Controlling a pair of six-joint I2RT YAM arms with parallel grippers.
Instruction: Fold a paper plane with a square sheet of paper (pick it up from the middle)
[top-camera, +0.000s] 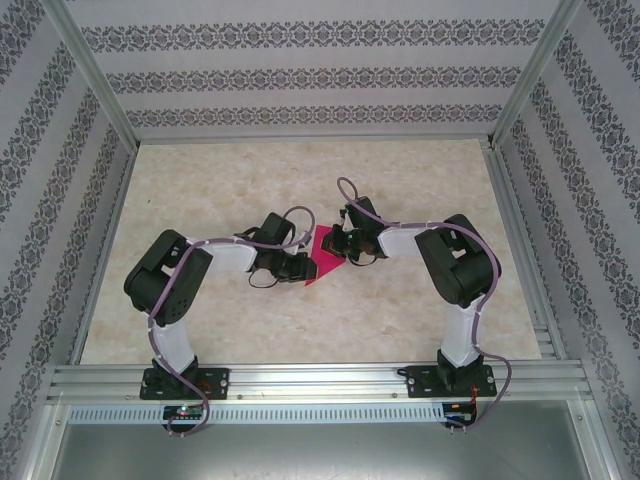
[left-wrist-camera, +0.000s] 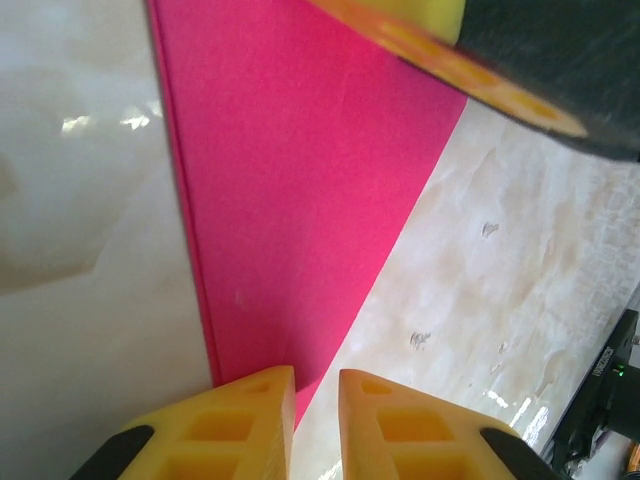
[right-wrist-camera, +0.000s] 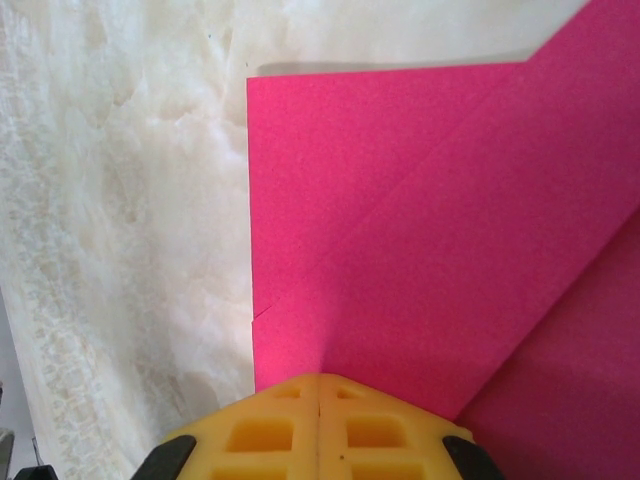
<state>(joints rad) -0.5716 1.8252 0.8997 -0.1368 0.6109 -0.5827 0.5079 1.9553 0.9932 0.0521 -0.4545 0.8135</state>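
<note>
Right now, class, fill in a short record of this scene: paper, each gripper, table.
paper: pink, partly folded, creases showing
left gripper: narrow gap, paper's tip at its fingertips
right gripper: shut, tips at the paper's edge; grip unclear
table: pale marbled, paper near its middle

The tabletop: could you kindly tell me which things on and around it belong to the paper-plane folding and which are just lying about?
Job: pink paper sheet, partly folded; right gripper, shut on it; left gripper, slightly open at its tip.
Not the job: marble-look table; patterned walls; aluminium frame, all fixtures.
</note>
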